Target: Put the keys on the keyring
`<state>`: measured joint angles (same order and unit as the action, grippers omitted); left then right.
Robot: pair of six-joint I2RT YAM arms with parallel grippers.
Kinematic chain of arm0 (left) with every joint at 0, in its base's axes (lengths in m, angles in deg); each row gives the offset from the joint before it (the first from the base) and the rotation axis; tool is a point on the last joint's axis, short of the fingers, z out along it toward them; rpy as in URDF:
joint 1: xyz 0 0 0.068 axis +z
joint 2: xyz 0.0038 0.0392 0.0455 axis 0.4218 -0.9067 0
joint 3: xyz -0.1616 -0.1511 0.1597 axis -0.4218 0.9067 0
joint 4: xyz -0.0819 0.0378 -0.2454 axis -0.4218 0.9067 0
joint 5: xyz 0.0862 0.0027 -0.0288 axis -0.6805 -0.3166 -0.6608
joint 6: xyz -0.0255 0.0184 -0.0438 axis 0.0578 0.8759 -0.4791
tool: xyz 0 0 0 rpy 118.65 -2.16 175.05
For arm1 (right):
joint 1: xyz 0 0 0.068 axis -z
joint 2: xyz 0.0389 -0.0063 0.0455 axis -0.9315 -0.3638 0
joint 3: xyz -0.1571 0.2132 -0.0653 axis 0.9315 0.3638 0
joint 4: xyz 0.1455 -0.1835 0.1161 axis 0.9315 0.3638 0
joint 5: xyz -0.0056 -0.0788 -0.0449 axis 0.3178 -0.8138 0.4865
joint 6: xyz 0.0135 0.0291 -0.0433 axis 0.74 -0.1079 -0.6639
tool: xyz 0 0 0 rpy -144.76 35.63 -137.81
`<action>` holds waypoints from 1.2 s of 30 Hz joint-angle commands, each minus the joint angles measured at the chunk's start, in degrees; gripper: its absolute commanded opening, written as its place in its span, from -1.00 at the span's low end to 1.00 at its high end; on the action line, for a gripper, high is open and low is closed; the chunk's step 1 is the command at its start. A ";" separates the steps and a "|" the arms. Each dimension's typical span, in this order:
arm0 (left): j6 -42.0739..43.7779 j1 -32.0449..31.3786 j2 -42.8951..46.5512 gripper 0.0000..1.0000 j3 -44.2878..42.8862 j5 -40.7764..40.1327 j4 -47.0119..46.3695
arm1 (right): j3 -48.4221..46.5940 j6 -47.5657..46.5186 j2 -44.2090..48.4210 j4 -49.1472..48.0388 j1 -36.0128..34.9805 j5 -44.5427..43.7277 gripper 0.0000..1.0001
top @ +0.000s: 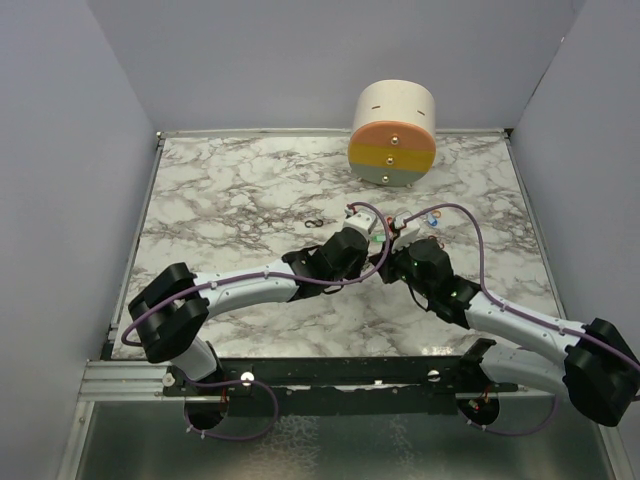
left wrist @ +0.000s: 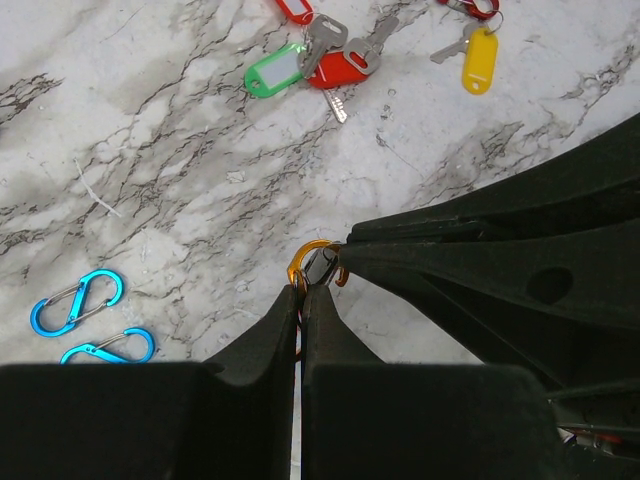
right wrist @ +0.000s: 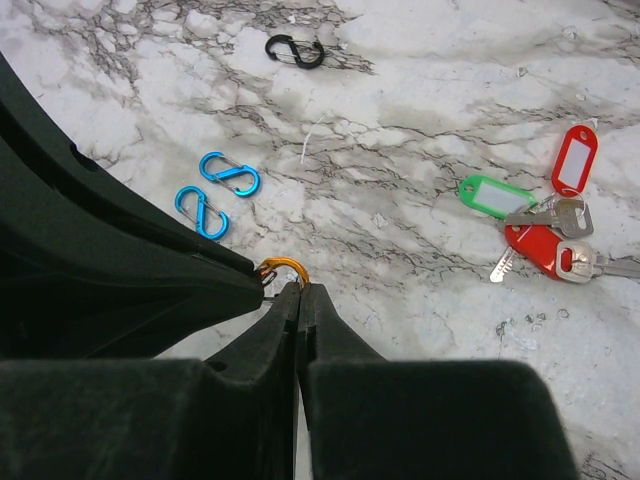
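A small orange keyring clip (left wrist: 313, 250) hangs above the marble table, pinched between both grippers. My left gripper (left wrist: 301, 290) is shut on its near end. My right gripper (right wrist: 300, 290) is shut on its other end (right wrist: 285, 267), with its black fingers (left wrist: 400, 250) coming in from the right. In the top view the two grippers meet at mid-table (top: 385, 245). The keys lie loose on the table beyond: a green-tagged one (left wrist: 272, 72), a red one (left wrist: 340, 68) and a yellow one (left wrist: 479, 60); the right wrist view shows the green (right wrist: 495, 195) and red (right wrist: 545, 250) ones. A dark bit inside the clip is too small to identify.
Two blue S-shaped clips (right wrist: 229, 173) (right wrist: 201, 212) lie left of the grippers, and a black clip (right wrist: 295, 51) lies farther back. A round drawer box (top: 393, 135) with orange, yellow and grey fronts stands at the back edge. Grey walls enclose the table.
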<state>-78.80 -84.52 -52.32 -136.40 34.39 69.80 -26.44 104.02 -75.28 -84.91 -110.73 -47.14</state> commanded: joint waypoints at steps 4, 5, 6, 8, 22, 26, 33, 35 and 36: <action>0.56 0.07 1.86 -1.00 0.70 1.63 -0.31 | -0.48 -0.41 1.10 -1.35 -0.21 -2.86 -0.99; 0.60 0.07 1.88 -1.00 0.74 1.55 -0.22 | -0.44 -0.41 1.05 -1.32 -0.21 -3.08 -0.99; 0.49 0.07 1.94 -0.92 0.63 1.47 -0.03 | -0.43 -0.33 1.16 -1.22 -0.21 -3.27 -0.99; 0.38 0.06 2.19 -0.59 0.61 1.24 0.33 | -0.51 -0.19 1.29 -1.01 -0.21 -3.86 -0.98; -4.08 1.15 12.23 0.46 7.30 -7.69 0.06 | -0.52 0.70 2.94 1.11 -0.21 -7.14 -0.99; -5.51 1.47 15.82 0.64 9.60 -11.93 0.35 | -0.76 0.90 2.65 1.46 -0.20 -7.60 -0.99; -6.68 1.94 18.21 0.98 11.42 -14.71 1.15 | -1.03 2.15 2.28 2.04 -0.19 -9.48 -0.99; -6.71 2.00 18.11 0.98 11.46 -14.66 1.17 | -1.16 3.03 2.32 2.79 -0.21 -10.95 -0.99; -6.69 2.00 18.01 0.98 11.49 -14.64 1.23 | -1.22 3.38 2.43 3.17 -0.17 -11.87 -0.99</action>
<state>-84.62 -82.79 -35.34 -125.74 22.32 70.52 -26.44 105.44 -73.18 -83.49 -110.73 -54.52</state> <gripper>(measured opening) 0.990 0.010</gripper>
